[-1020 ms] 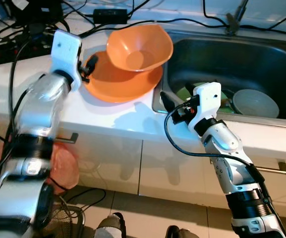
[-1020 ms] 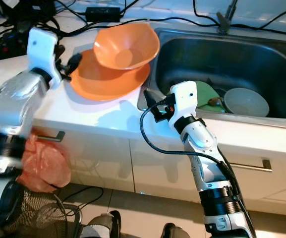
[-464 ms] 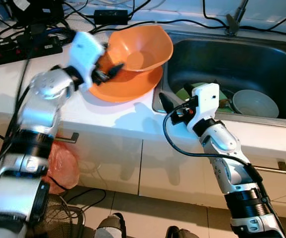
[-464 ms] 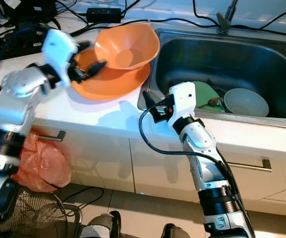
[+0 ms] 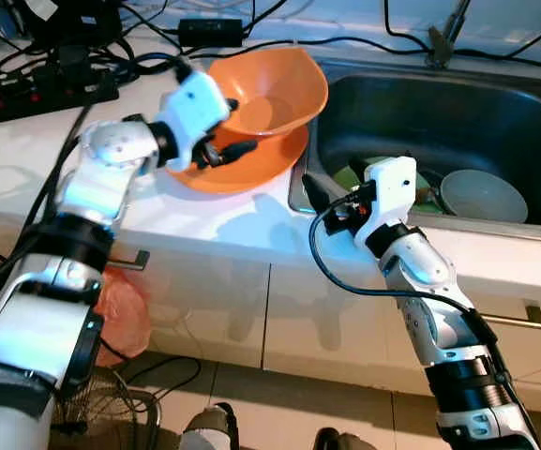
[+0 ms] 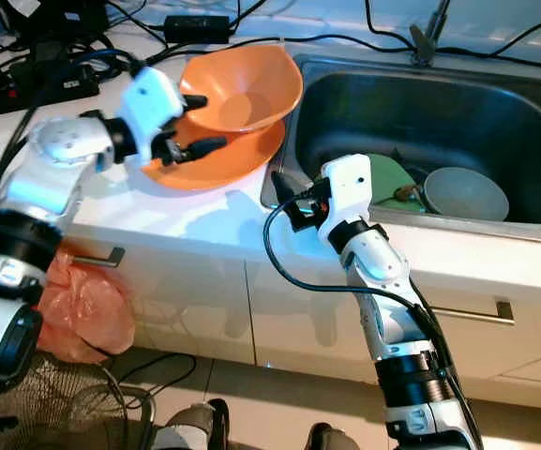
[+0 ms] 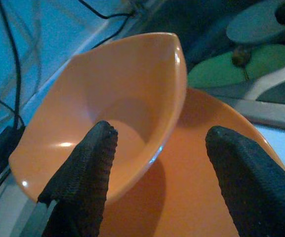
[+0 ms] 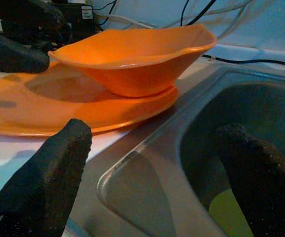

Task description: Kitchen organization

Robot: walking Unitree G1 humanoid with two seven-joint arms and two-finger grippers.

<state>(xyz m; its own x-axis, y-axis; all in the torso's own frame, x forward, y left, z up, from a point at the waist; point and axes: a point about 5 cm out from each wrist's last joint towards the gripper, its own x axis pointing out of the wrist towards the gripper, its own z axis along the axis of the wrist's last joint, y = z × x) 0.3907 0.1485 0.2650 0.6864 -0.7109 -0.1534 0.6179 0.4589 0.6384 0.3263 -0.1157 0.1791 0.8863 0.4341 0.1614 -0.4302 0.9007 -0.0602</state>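
Note:
An orange bowl (image 5: 268,86) sits on an orange plate (image 5: 251,161) on the white counter, just left of the steel sink (image 5: 420,103). My left gripper (image 5: 231,127) is open and straddles the bowl's near rim (image 7: 160,133): one finger is over the bowl's inside, the other over the plate. My right gripper (image 5: 319,199) hovers open at the sink's front left corner, pointing toward the plate (image 8: 43,106) and bowl (image 8: 132,59). A green plate (image 6: 387,173) and a pale grey bowl (image 5: 481,195) lie in the sink.
Black cables, a power strip (image 5: 36,89) and an adapter (image 5: 209,28) crowd the back of the counter. The faucet base (image 5: 443,47) stands behind the sink. Below the counter hang an orange plastic bag (image 5: 120,309) and a wire basket (image 5: 111,403) near the cabinet handles (image 5: 523,319).
My left gripper swung right from the plate's left edge to the bowl and now straddles its rim. The right arm stayed put.

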